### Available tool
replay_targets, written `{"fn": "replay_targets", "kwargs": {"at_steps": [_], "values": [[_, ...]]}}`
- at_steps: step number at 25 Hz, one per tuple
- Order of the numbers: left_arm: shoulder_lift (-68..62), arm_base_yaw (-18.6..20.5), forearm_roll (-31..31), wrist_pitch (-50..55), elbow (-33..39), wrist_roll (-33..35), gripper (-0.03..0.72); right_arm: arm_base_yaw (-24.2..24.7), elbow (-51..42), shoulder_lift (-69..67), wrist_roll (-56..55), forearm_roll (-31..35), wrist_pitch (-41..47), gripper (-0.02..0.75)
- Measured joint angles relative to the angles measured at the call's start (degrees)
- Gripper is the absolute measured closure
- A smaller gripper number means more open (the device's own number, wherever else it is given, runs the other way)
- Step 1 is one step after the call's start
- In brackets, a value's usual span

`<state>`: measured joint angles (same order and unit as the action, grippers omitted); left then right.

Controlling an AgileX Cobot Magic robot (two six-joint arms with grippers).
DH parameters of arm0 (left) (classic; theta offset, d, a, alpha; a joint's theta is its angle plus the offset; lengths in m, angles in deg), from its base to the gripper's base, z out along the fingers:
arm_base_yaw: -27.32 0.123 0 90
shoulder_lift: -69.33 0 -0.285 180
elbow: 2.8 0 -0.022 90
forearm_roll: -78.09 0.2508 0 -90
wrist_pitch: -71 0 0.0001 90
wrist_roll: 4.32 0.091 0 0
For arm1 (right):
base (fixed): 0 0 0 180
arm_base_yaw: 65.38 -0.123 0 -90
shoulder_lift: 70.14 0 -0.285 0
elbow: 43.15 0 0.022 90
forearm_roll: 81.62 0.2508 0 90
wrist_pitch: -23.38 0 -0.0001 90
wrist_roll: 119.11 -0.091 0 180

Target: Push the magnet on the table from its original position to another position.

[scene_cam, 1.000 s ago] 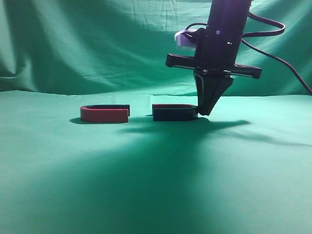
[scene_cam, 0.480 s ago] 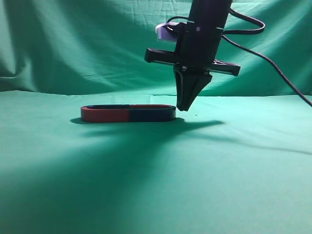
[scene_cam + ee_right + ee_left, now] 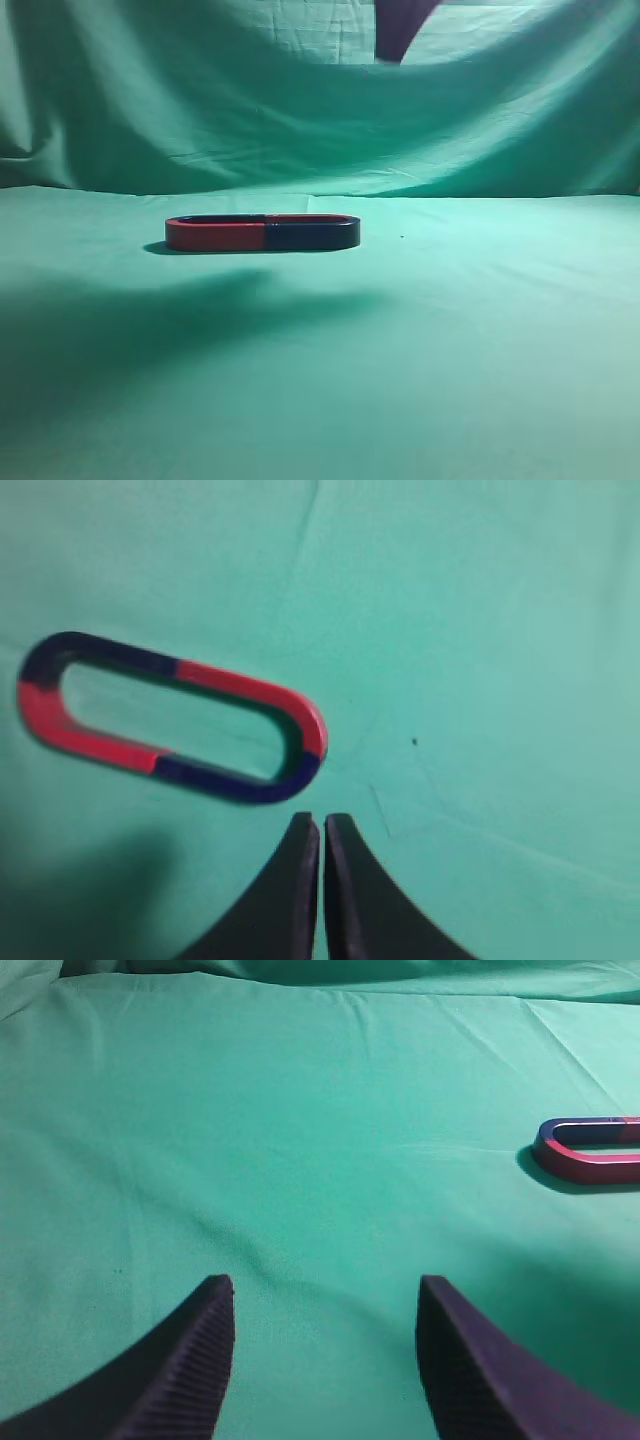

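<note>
Where the outside camera looks along the table (image 3: pixel 480 340), we see the magnet (image 3: pixel 312 233) lying flat, its open ends touching those of the other magnet (image 3: pixel 213 234), so the two form one closed oval. From the left wrist, our left gripper (image 3: pixel 325 1310) has its jaws spread wide over bare cloth, the oval's red end well off to the right. From the right wrist, our right gripper (image 3: pixel 321 825) hangs above the table with jaws pressed together, empty, beside the oval
</note>
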<state>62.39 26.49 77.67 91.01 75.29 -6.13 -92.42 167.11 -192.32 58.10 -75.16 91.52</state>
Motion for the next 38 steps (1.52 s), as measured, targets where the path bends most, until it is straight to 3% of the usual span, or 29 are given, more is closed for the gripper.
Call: {"fn": "replay_targets", "kwargs": {"at_steps": [6, 11, 17, 27, 34, 38], "values": [[0.00, 0.00, 0.00, 0.00, 0.00, 0.00, 0.316, 0.00, 0.24, 10.45, -2.32, -3.85, 3.31, 0.738], [0.00, 0.00, 0.00, 0.00, 0.00, 0.00, 0.316, 0.00, -5.17, 20.86, -2.79, -4.95, 3.45, 0.738], [0.00, 0.00, 0.00, 0.00, 0.00, 0.00, 0.316, 0.00, -20.40, 35.82, -3.05, -5.03, 2.26, 0.738], [0.00, 0.00, 0.00, 0.00, 0.00, 0.00, 0.316, 0.00, -51.79, 62.64, -3.05, -5.03, -19.97, 0.738], [0.00, 0.00, 0.00, 0.00, 0.00, 0.00, 0.316, 0.00, -61.74, 78.03, -3.05, -3.82, -16.01, 0.738], [0.00, 0.00, 0.00, 0.00, 0.00, 0.00, 0.316, 0.00, -66.64, 84.86, -2.09, -4.92, -20.75, 0.738]]}}
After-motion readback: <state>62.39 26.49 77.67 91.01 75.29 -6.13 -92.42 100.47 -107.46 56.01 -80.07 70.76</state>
